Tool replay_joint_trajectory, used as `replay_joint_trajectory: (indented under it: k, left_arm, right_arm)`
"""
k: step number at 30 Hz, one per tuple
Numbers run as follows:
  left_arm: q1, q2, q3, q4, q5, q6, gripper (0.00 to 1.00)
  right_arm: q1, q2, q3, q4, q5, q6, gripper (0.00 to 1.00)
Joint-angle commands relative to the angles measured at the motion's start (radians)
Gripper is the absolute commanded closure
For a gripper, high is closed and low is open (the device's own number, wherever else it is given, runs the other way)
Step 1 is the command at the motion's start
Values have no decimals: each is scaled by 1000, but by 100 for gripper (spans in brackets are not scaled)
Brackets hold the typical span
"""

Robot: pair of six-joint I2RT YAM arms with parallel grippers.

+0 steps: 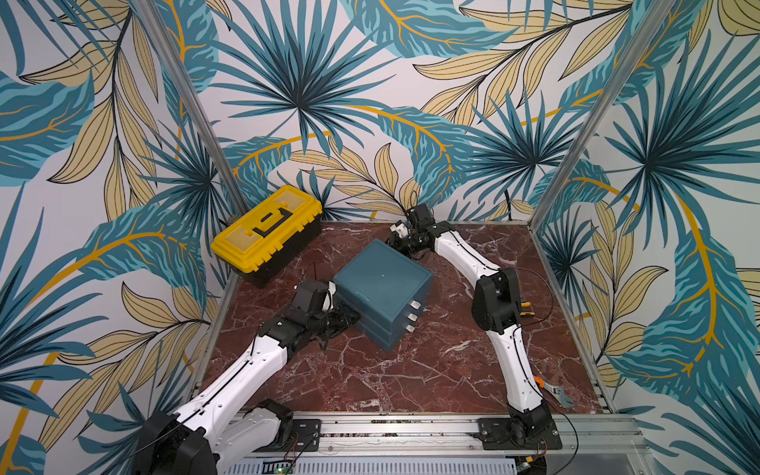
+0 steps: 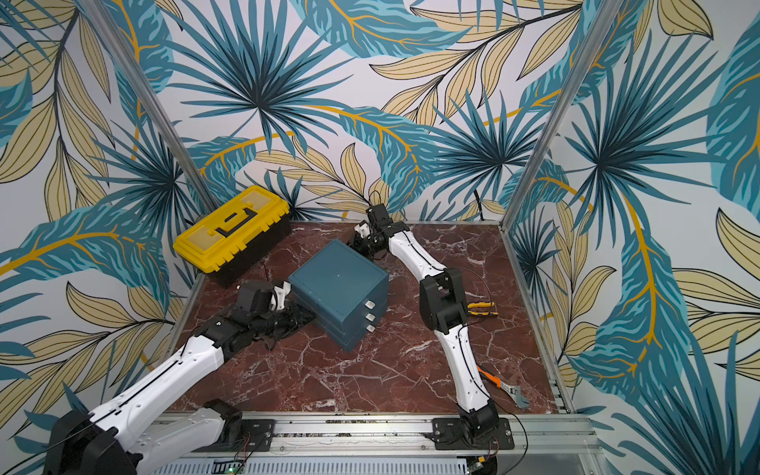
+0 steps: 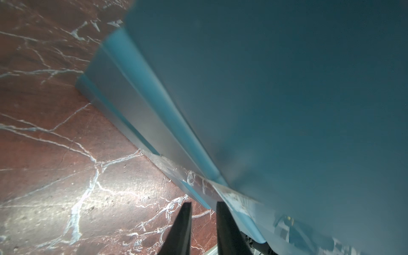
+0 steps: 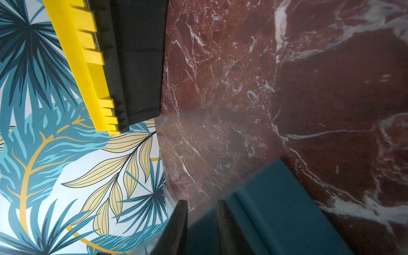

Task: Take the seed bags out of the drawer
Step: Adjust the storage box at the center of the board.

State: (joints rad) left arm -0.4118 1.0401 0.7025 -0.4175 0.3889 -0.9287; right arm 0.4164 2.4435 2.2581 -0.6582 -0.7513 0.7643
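Desk [image 1: 411, 370]: the red marble top is carrying everything, and its near half is looking like the natural spot for laying out the packets.
Drawer cabinet [image 1: 382, 275]: a teal three-drawer box is sitting mid-desk, turned so its front is facing near-right. All three drawers are looking shut.
Toolbox [image 1: 267, 230]: yellow-lidded and closed, it is standing at the far left, apart from the cabinet.
Left hand [image 3: 203, 204]: it is raised against the cabinet's left side, fingers drawn almost together and holding nothing. It is probably bracing the box.
Right hand [image 4: 202, 202]: it is hovering at the cabinet's far corner with its fingers narrowly apart. Whether they are pinching the edge cannot be told.
Drawer handles [image 1: 415, 305]: three small white tabs are running down the front, and neither hand is touching them. The step is looking like steadying before a pull. One hand should be pressing the cabinet from behind while the other is gripping a tab squarely and drawing straight out, so the box is not sliding or twisting.
Seed bags: these are not showing in any view. They are presumably lying inside a shut drawer, but which one cannot be told.
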Motion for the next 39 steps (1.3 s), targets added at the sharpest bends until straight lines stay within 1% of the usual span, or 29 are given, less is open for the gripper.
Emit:
replay_joint_trajectory:
  k: [1, 4, 7, 9, 10, 12, 14, 16, 18, 19, 21, 23, 25, 28, 31, 34, 36, 39]
  left_arm:
    - [-6, -31, -16, -15, -2, 18, 73]
    - [-15, -73, -14, -55, -3, 25, 72]
    - [-31, -169, -7, -139, -43, 34, 73]
    - [-38, -261, 22, -230, -103, 43, 78]
    - [-38, -303, 42, -271, -134, 49, 78]
    - [-38, -370, 109, -340, -218, 70, 78]
    - [-37, -391, 179, -363, -299, 90, 76]
    - [-34, -350, 274, -371, -351, 131, 74]
    - [-16, -252, 375, -371, -355, 171, 73]
    - [-1, -203, 414, -365, -339, 185, 73]
    - [52, -81, 499, -336, -247, 210, 73]
    - [102, 27, 576, -331, -169, 213, 73]
    - [142, 126, 651, -327, -112, 224, 70]
    - [177, 273, 773, -388, -83, 250, 70]
    - [201, 376, 839, -417, -43, 258, 71]
    - [210, 439, 858, -433, -22, 250, 71]
    - [212, 464, 859, -453, -22, 248, 71]
    - [211, 472, 842, -478, -18, 254, 71]
  right_arm:
    - [30, 26, 24, 14, -63, 31, 74]
    - [26, 31, 48, 22, -28, 60, 72]
    - [-8, -15, 31, 24, 58, 89, 72]
    - [-49, -84, -18, 40, 111, 103, 72]
    - [-71, -117, -46, 48, 126, 107, 72]
    - [-126, -204, -123, 71, 151, 110, 69]
    - [-177, -290, -204, 75, 167, 90, 66]
    - [-220, -388, -310, 73, 179, 61, 65]
    - [-255, -497, -446, 58, 193, 16, 65]
    - [-265, -543, -503, 42, 206, -10, 65]
    - [-274, -658, -644, -7, 250, -71, 66]
    - [-274, -762, -782, -41, 284, -113, 69]
    - [-273, -867, -916, -60, 315, -134, 72]
    - [-264, -1001, -1097, -54, 306, -139, 79]
    - [-221, -1053, -1197, -39, 278, -141, 87]
    - [-155, -1055, -1244, 30, 254, -99, 88]
    - [-111, -1022, -1226, 54, 260, -82, 88]
    - [-73, -955, -1167, 58, 274, -74, 89]
